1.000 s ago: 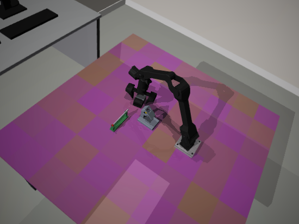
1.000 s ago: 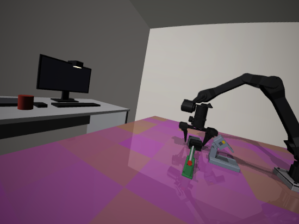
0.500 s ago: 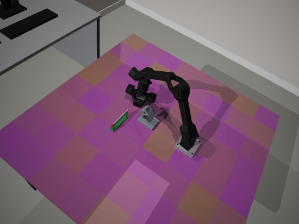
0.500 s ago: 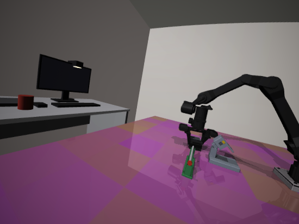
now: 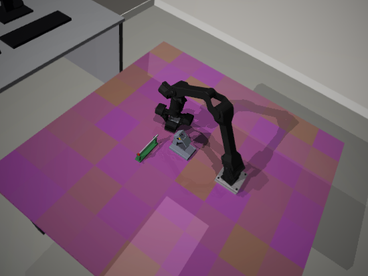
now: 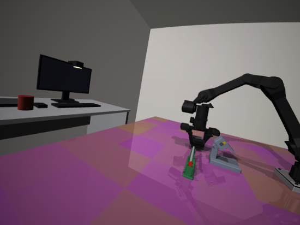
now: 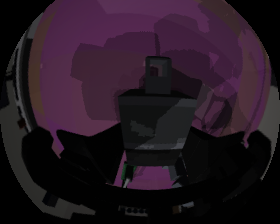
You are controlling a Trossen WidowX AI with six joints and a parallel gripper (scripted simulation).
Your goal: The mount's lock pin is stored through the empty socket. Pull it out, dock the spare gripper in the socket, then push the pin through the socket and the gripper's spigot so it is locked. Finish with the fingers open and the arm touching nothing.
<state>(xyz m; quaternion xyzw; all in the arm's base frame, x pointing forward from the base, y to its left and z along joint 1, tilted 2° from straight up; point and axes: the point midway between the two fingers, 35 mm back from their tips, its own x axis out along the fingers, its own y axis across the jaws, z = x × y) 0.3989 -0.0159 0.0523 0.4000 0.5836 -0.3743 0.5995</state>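
Note:
My gripper (image 5: pixel 172 123) (image 6: pixel 198 143) (image 7: pixel 152 122) is shut on the spare gripper, a dark block (image 7: pixel 157 120) across the fingers. Its spigot (image 7: pixel 158 75), with a square opening, points away from the palm in the wrist view. Whether it clears the table is hard to tell. The grey mount (image 5: pixel 180 151) (image 6: pixel 226 163) stands beside my gripper, towards the arm's base. Its tilted socket (image 5: pixel 182 136) (image 6: pixel 220 142) has a yellow mark and no pin through it. The lock pin (image 5: pixel 148 144) (image 6: pixel 192 154), grey with a red head, lies along the green rack (image 5: pixel 150 149) (image 6: pixel 188 173).
The arm's base plate (image 5: pixel 237 189) (image 6: pixel 283 179) is at the right of the mount. The green rack stands left of the mount in the top view, with its far end close to my gripper. A desk (image 5: pixel 90 25) (image 6: pixel 109 111) with a monitor (image 6: pixel 64 76) stands beyond the table.

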